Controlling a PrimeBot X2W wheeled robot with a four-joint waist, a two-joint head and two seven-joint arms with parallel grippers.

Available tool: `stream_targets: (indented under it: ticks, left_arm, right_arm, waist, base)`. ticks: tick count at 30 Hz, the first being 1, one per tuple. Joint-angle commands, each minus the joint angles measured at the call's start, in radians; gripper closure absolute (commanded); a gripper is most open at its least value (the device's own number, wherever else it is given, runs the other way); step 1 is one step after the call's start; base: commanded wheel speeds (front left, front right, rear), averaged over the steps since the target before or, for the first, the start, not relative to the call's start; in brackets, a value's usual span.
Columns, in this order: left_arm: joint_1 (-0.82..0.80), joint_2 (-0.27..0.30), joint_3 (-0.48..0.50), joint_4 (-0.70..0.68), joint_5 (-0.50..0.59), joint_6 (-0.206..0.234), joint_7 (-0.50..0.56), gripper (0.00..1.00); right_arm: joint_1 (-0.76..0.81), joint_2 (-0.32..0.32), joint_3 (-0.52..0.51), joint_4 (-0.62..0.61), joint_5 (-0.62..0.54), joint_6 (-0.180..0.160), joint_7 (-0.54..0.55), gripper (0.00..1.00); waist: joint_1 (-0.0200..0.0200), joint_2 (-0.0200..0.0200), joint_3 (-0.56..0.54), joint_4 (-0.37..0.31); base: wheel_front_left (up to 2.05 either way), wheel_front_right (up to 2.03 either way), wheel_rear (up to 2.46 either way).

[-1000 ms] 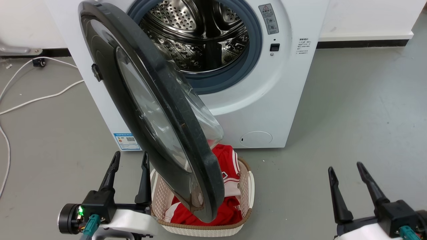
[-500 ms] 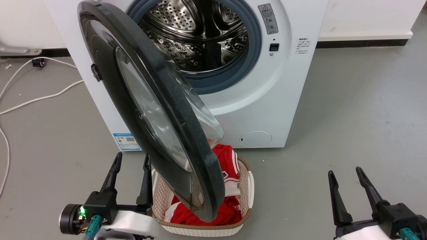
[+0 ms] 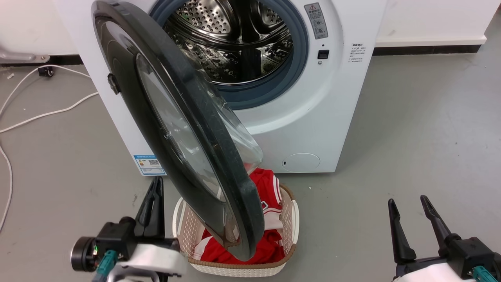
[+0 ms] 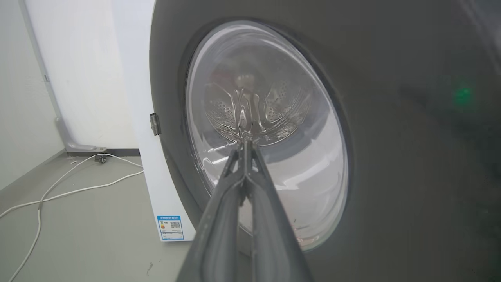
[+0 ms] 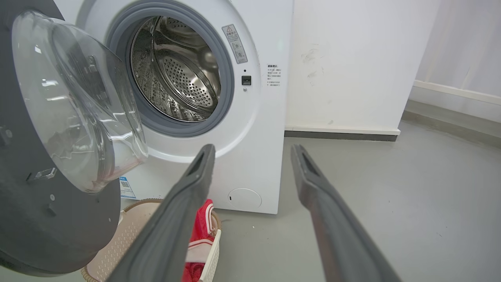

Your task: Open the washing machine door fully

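The door (image 3: 184, 133) is seen swung partway out from the washer (image 3: 332, 117), running from the upper left of the head view to its lower centre, above a basket (image 3: 294, 219) of red cloth (image 3: 270, 184). The left gripper (image 3: 157, 183) is held at the lower left, just beside the door's outer face, fingers pressed together and pointed at its middle; contact cannot be told. The right gripper (image 3: 407, 200) is held at the lower right, well apart from the door, fingers spread.

Long dark fingers (image 3: 396, 231), white forearms (image 3: 156, 258), teal connectors (image 3: 105, 263)
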Motion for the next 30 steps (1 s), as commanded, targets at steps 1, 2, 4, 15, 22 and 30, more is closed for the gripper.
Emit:
stream_targets:
  ticks: [1, 2, 4, 15, 22, 30]
  left_arm:
    - [-0.023, 0.003, 0.001, -0.016, -0.002, 0.004, -0.002, 1.0]
    - [-0.028, 0.004, 0.001, -0.028, -0.003, 0.005, -0.002, 1.0]
    - [-0.046, 0.011, 0.004, -0.062, 0.003, 0.01, 0.0, 1.0]
    - [-0.138, 0.032, 0.008, -0.414, 0.043, 0.051, 0.043, 1.0]
    - [-0.203, 0.027, -0.084, -0.582, 0.054, 0.018, 0.078, 1.0]
    - [-0.236, 0.016, -0.291, -0.646, 0.036, -0.032, 0.148, 1.0]
  right_arm:
    - [-0.013, 0.004, -0.001, 0.001, 0.002, -0.001, -0.003, 0.0]
    - [-0.013, 0.004, -0.001, 0.001, 0.003, -0.001, -0.003, 0.0]
    - [-0.012, 0.004, -0.001, 0.0, 0.005, -0.001, -0.001, 0.0]
    - [-0.014, 0.004, -0.01, 0.003, 0.006, -0.001, 0.006, 0.0]
    - [-0.016, 0.004, -0.015, 0.005, 0.008, -0.001, 0.006, 0.0]
    - [-0.014, 0.004, -0.021, 0.001, 0.0, -0.001, 0.008, 0.0]
  waist:
    - [0.0, 0.0, 0.0, 0.001]
    - [0.0, 0.0, 0.0, 0.002]
    - [0.0, 0.0, 0.001, 0.004]
    - [0.0, 0.0, 0.005, 0.005]
    - [0.0, 0.0, 0.01, 0.005]
    - [0.0, 0.0, 0.014, 0.006]
  base:
    - [0.0, 0.0, 0.0]
    - [0.0, 0.0, 0.0]
    - [0.0, 0.0, 0.0]
    - [0.0, 0.0, 0.0]
    - [0.0, 0.0, 0.0]
    - [0.0, 0.0, 0.0]
